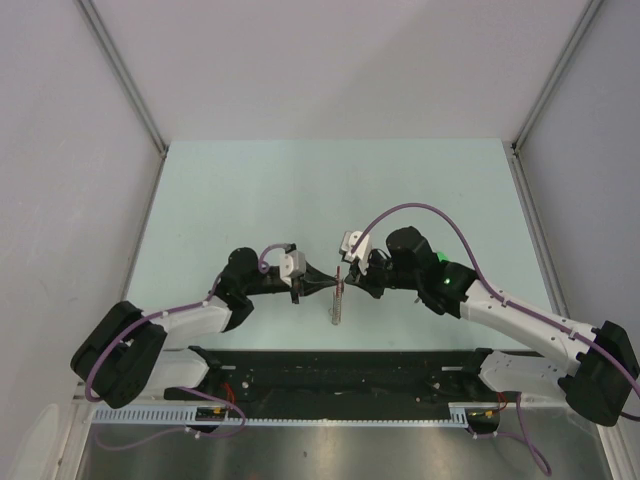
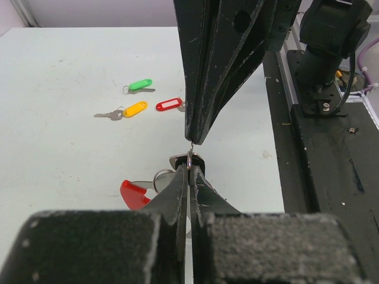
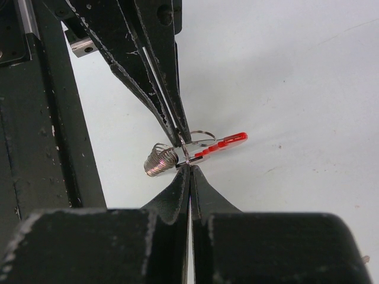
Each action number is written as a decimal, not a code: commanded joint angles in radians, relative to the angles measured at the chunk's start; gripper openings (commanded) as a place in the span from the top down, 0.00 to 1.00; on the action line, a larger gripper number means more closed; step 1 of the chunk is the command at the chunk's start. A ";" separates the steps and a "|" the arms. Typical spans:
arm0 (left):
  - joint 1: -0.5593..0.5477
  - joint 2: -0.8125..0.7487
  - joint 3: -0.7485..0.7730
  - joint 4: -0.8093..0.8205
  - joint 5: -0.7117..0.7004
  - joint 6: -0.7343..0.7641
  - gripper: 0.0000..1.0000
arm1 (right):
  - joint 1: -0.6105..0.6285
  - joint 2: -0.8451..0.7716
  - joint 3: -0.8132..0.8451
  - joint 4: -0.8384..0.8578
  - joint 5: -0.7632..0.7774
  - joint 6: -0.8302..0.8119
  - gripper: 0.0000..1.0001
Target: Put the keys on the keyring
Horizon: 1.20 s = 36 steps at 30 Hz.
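Note:
My left gripper and right gripper meet tip to tip above the table near its front edge, both shut on one thin silver ring of the keyring. Its coil of metal rings and red plastic arc hang just behind the tips. From above, the keyring dangles below the joined grippers. Green, yellow and red keys lie loose on the table beyond. A dark, silver-edged piece sits behind the tips; I cannot tell whether it is the black key.
The black base rail runs along the near edge under both arms, and its side stands close on the near side of the grippers. The pale table is flanked by white side walls.

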 commanded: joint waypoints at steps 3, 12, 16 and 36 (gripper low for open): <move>-0.015 -0.015 0.048 -0.046 0.022 0.053 1.00 | 0.007 -0.010 0.054 0.033 0.004 -0.015 1.00; -0.018 -0.019 0.059 -0.080 -0.011 0.054 1.00 | 0.016 -0.003 0.060 0.022 0.005 -0.019 1.00; -0.018 -0.015 0.071 -0.091 -0.042 0.025 1.00 | 0.024 0.002 0.067 0.006 0.011 -0.024 1.00; 0.006 -0.021 0.030 0.090 -0.085 -0.153 1.00 | 0.053 0.037 0.076 -0.045 0.083 -0.042 1.00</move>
